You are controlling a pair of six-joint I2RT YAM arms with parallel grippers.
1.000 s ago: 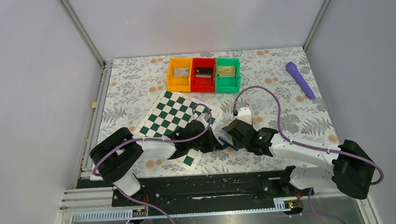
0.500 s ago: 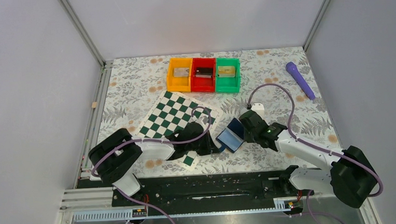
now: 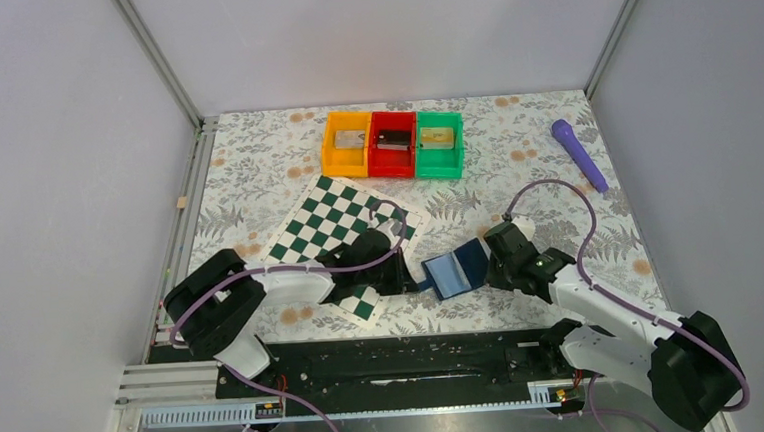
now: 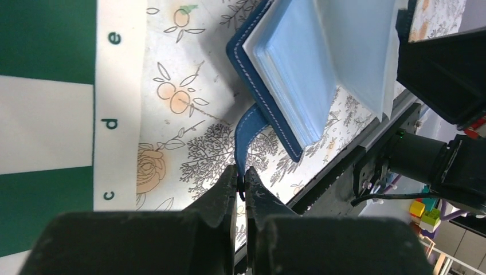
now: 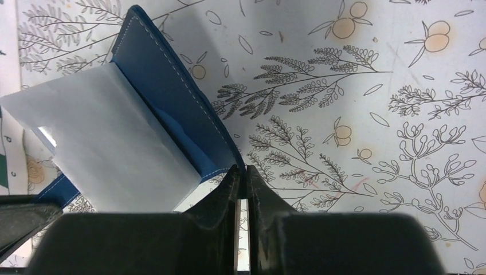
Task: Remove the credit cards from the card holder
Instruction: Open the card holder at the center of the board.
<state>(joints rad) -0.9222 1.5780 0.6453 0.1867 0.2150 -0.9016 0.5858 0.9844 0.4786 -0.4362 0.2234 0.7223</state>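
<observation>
Since a second earlier, the right arm [image 3: 562,280] had swung out toward 3 o'clock, and the card holder [image 3: 454,272], then bunched between the two arms, lay spread open with its pale inner pockets [image 4: 298,69] facing up. It sat on the bench [image 3: 255,174] just off the chessboard [image 3: 344,228], toward 3 o'clock. The left jaws, at the holder's 9 o'clock, were pinched tight on its blue strap [image 4: 246,134]. The right jaws, at its 3 o'clock, were nipped shut on the cover's edge [image 5: 220,154].
</observation>
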